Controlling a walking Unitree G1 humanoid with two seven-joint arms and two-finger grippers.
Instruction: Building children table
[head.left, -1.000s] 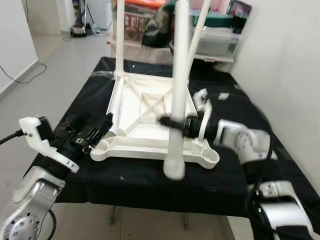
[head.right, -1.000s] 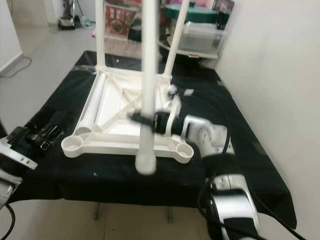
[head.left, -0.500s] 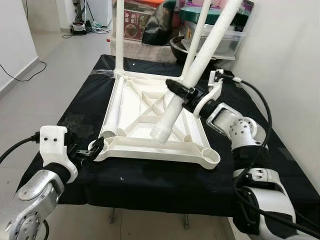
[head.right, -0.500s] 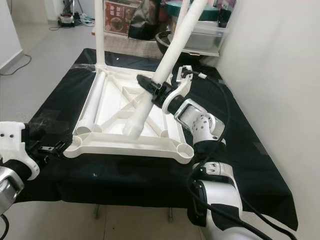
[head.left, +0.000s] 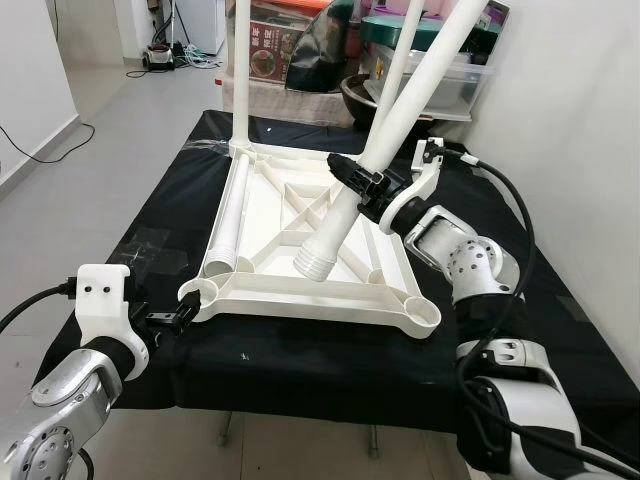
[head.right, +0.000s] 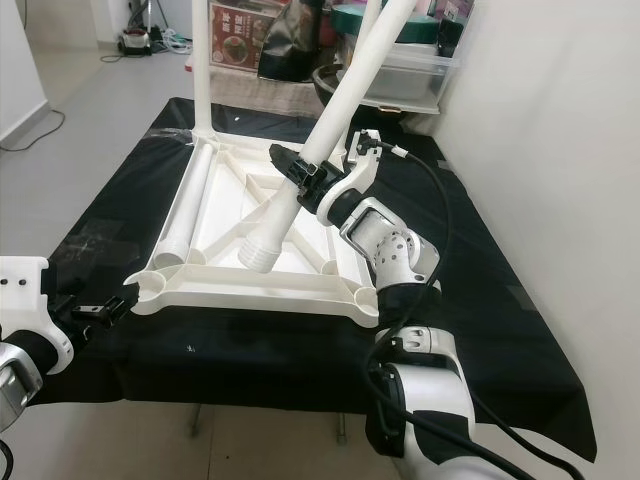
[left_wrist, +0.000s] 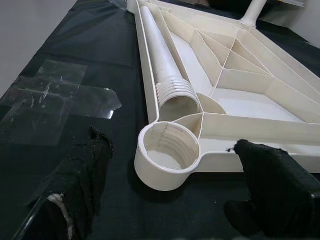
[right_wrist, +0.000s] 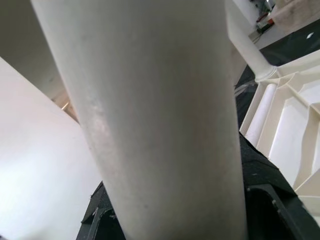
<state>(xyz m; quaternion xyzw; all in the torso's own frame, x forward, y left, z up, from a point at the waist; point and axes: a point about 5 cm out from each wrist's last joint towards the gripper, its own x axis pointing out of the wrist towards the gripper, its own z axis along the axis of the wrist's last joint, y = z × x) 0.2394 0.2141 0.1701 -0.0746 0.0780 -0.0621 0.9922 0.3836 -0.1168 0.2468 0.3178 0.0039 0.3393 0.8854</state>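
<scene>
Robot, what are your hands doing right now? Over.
Right hand shut on loose leg, tilted above tabletop. Left hand open at near-left socket. Spare leg lies inside.

walls: white wall (head.left: 560, 120) on the right
floor: pale grey tiles (head.left: 120, 130)
furniture: black-draped table (head.left: 300, 370)
clutter: storage boxes (head.left: 440, 80) behind

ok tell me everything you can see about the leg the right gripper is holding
The leg is a long white plastic tube, smooth, with a ribbed threaded end. It is tilted, threaded end down and hanging just above the upturned tabletop without touching it, upper end running out of view. The right gripper is shut on it partway up; nothing else touches it.
</scene>
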